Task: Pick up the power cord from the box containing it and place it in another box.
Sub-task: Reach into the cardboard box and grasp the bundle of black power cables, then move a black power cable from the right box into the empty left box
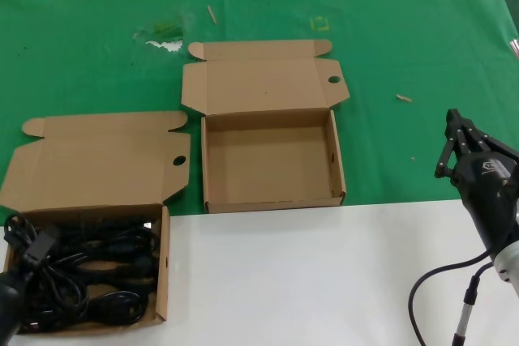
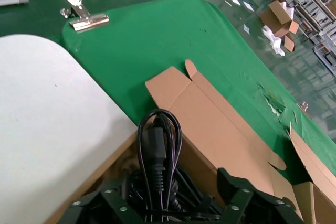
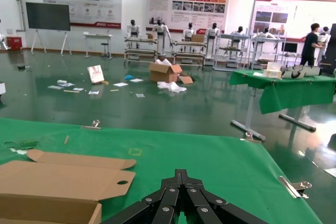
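Head view: desk [image 1: 324, 273], green cloth at the far part, white surface at the near part. Box containing it [image 1: 97, 224] at the near left corner, lid folded back, filled with black power cord [image 1: 89, 277] coils. Another box [image 1: 272, 160] at centre, lid open, interior bare, a narrow gap apart from the first. Left hand [image 1: 28, 253] low over the full box's left edge, in among the cord. Right hand [image 1: 458, 147] raised at the right, well apart from both boxes, open cloth around it.

Left wrist view: left hand [image 2: 173, 203] clenched on a looped bundle of cord with its plug [image 2: 157, 156], above the box.

Right wrist view: right hand [image 3: 181, 174] fingertips pressed together, grasping nothing.
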You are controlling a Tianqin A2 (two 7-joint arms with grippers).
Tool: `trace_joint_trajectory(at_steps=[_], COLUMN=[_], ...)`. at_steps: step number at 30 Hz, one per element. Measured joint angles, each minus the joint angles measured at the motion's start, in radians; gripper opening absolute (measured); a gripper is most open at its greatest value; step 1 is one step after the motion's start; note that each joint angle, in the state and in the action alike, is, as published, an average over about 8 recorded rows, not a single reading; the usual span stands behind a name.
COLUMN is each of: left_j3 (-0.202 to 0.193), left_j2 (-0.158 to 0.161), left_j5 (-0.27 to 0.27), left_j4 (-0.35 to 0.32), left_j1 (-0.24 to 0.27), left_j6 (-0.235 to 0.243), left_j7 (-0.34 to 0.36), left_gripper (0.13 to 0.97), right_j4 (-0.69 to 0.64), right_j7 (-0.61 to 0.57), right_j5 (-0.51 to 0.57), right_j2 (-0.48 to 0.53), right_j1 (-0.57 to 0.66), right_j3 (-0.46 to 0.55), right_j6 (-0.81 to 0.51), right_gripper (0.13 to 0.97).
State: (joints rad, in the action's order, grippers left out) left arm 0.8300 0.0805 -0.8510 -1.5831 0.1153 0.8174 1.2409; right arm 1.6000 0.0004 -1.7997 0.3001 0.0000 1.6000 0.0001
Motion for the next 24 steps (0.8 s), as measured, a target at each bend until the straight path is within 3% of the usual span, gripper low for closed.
trace_joint_trajectory(at_steps=[5, 13, 24], left_j3=[0.008, 0.007, 0.008], left_j2=[0.000, 0.000, 0.000], left_j5=[-0.012, -0.033, -0.044], left_j4=[0.015, 0.005, 0.010], left_j1=[0.002, -0.006, -0.018], left_j6=[-0.005, -0.021, -0.032], left_j7=[-0.010, -0.029, -0.048], left_gripper=[0.616, 0.405, 0.248], right_j4=[0.000, 0.000, 0.000], right_j7=[0.000, 0.000, 0.000], right_j5=[0.000, 0.000, 0.000], right_j2=[0.000, 0.000, 0.000], right_j1=[0.000, 0.000, 0.000], right_j3=[0.000, 0.000, 0.000], right_j6=[0.000, 0.000, 0.000], right_gripper=[0.138, 0.138, 0.138])
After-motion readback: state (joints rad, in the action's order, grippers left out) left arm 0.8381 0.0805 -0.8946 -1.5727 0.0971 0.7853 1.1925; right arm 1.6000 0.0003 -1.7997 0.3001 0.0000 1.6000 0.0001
